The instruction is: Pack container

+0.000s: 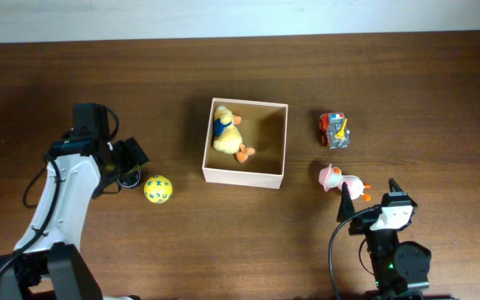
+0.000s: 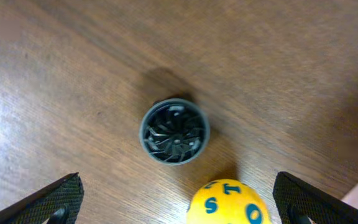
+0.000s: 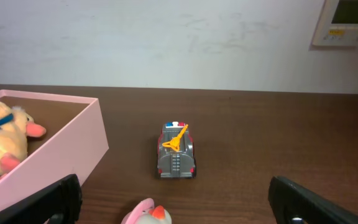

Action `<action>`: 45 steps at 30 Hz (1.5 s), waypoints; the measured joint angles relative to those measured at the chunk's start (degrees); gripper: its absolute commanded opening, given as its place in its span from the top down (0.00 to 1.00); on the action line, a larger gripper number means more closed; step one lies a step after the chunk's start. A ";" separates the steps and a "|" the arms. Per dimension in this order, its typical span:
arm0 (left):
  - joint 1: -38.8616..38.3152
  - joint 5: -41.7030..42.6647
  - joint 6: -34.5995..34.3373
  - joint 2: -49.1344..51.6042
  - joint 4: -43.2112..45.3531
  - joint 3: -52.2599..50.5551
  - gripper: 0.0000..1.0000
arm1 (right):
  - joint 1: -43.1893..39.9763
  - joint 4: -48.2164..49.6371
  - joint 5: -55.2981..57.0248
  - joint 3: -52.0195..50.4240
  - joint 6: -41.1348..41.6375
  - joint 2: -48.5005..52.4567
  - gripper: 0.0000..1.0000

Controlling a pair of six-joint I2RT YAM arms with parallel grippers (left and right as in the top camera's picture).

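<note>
- Square, shallow, open-topped cardboard container (image 1: 242, 177), pale outside and tan inside, near the middle of the dark wooden worktop (image 1: 223, 250); already holding one yellow plush duck with a blue scarf (image 1: 227, 133), tucked toward its 10 o'clock corner.
- Loose around the container, read from above: yellow ball with blue letters (image 1: 157, 189) at 8 o'clock; red-and-grey toy truck (image 1: 334, 130) at 3 o'clock; pink-and-white toy bird (image 1: 340, 180) at 4 o'clock.
- Left tool (image 2: 180, 200) spread wide and empty, hanging over a small dark round finned part (image 2: 175, 131); ball just beside that part, at its 5 o'clock in the wrist view.
- Right tool (image 3: 178, 200) likewise wide apart, gripping nothing, raised near the worktop's 5 o'clock edge, facing the truck, with the bird just beside its fingers.
- Judged step: partway through packing, with one toy in, the rest out, nothing lifted yet.
- Next move, probably: lower the left tool squarely around the dark part or the ball, close, carry toward 3 o'clock, release over the container.
- For the right side: settle over the bird, the nearest toy, then carry toward 10 o'clock.
- Care needed: ball likely to roll under an off-centre pinch.
</note>
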 measured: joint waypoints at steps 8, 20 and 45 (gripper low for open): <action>0.31 1.79 -4.55 3.04 4.79 -1.84 0.01 | 0.00 0.00 0.00 -0.02 0.00 0.00 0.01; 0.31 4.22 -8.98 9.38 6.47 -2.01 0.01 | 0.00 0.00 0.00 -0.02 0.00 0.00 0.01; 2.49 1.62 -9.73 9.38 10.64 -4.26 0.00 | 0.00 0.00 0.00 -0.02 -0.02 0.00 0.01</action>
